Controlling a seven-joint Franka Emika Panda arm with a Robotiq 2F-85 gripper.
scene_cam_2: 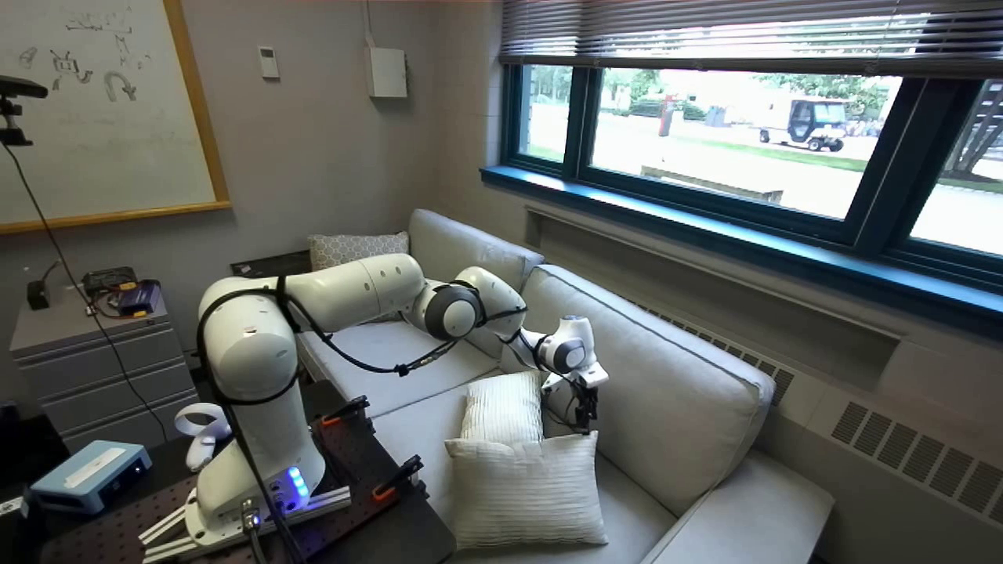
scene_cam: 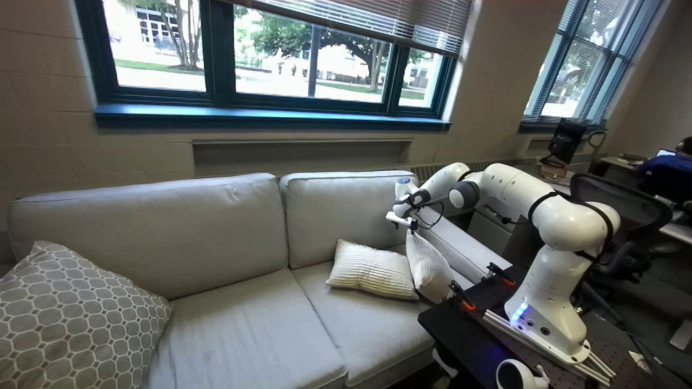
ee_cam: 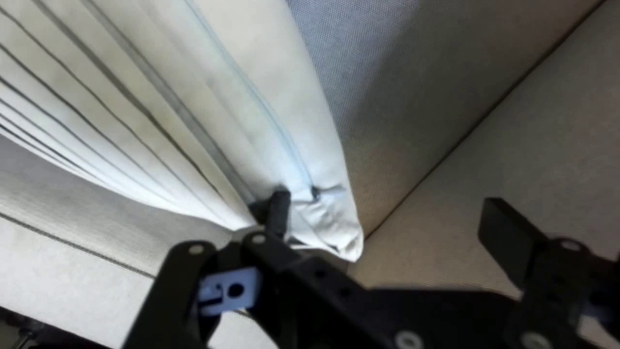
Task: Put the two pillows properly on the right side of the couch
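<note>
Wrist view: showing the jaws parted wide, with one of the dark fingers (ee_cam: 511, 237) over the couch (ee_cam: 547, 135) and its opposite over the arm-side pillow (ee_cam: 232, 111), close to a corner. Not gripping anything, as far as visible; leaving any touch on the cloth uncertain. Hanging right by the top corner of that same pillow in both exterior views, at the end of the robot arm (scene_cam: 516, 189).

Finding both that pillow and the inner pillow (scene_cam: 373, 270) already resting on the right-hand seat (scene_cam: 351, 319), so judging the main placing as done. Seeing the inner pillow reclining low in front of the back cushion (scene_cam: 346, 210), and the arm-side pillow standing tilted just beside it, toward the couch arm (scene_cam: 459, 246). In an exterior view, showing the latter's broad face (scene_cam_2: 525, 486) turned roughly toward the couch-arm end, not lying flat against the back cushion.

Judging the word "properly" as the part remaining: likely needing the arm-side pillow squared up, perhaps the inner one propped straighter. Probably counting as a late stage, calling for adjusting rather than carrying. Leaving aside the grey patterned pillow (scene_cam: 81, 319), lying at the opposite end of the couch.
</note>
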